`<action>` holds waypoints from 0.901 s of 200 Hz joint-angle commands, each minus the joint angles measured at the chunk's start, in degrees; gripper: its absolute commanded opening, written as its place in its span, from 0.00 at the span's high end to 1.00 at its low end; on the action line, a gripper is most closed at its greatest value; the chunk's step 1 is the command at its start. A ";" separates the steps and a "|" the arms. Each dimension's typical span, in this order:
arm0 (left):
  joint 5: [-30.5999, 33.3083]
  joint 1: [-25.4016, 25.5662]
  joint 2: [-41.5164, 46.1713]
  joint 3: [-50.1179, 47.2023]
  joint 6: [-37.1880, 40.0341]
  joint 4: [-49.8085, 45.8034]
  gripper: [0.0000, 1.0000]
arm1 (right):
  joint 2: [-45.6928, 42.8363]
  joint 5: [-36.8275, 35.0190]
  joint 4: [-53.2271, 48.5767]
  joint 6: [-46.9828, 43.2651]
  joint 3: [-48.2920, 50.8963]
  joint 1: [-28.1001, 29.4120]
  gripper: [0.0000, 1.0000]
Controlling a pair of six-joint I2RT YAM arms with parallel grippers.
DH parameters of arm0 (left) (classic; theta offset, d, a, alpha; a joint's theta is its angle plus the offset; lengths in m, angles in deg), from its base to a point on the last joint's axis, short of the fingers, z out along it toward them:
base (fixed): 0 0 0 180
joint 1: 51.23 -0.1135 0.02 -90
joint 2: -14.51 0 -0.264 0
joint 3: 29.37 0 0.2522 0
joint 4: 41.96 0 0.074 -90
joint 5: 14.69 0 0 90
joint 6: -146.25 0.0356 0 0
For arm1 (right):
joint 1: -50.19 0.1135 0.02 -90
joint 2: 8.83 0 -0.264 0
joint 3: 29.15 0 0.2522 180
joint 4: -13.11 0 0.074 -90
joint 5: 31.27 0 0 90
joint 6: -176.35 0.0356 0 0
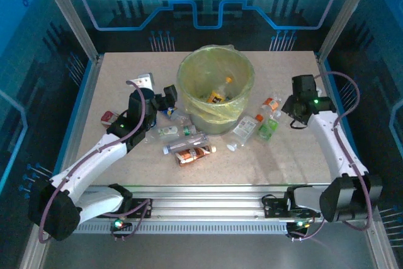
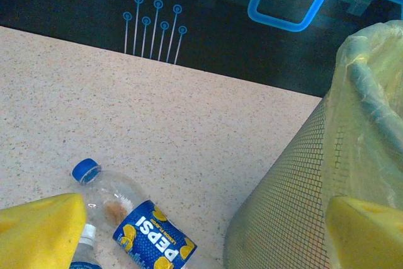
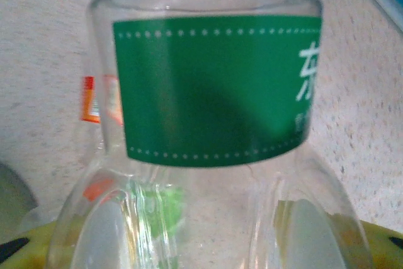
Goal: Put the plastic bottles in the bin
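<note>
The blue-labelled bottle (image 2: pixel 146 234) reads PEPSI; the green-labelled bottle (image 3: pixel 208 92) bears white characters.

Upright yellow-green-lined bin (image 1: pixel 208 116), clear plastic bottles (image 1: pixel 195 153) scattered around its base, green-labelled bottle (image 3: pixel 214 86) in right hand (image 3: pixel 201 247)

bin (image 1: pixel 181 80) mid-bench (image 1: pixel 264 168), yellow-green liner, a couple of bottles inside it. left gripper (image 1: pixel 167 97) just left of the bin, next to a cluster of plastic bottles (image 1: pixel 189 149) lying on their sides in front-left. three more bottles right of the bin, right gripper (image 1: pixel 289 108) right beside them. white cap (image 1: pixel 232 147) on a bottle in front. small red item (image 1: pixel 107 116) near the left edge.
</note>
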 commanded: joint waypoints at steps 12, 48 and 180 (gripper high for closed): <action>0.19 -0.51 -0.20 -0.38 -0.20 0.40 0.01 | -0.39 -5.53 -3.30 -6.13 -11.18 6.34 0.50; -0.04 -0.60 0.52 -0.64 -0.67 0.28 0.01 | 3.18 -5.32 -1.94 -12.06 -22.37 12.70 0.50; 0.08 -0.73 2.07 -0.73 -0.66 -0.50 0.01 | 34.53 11.54 -13.56 -29.18 -63.55 28.37 0.50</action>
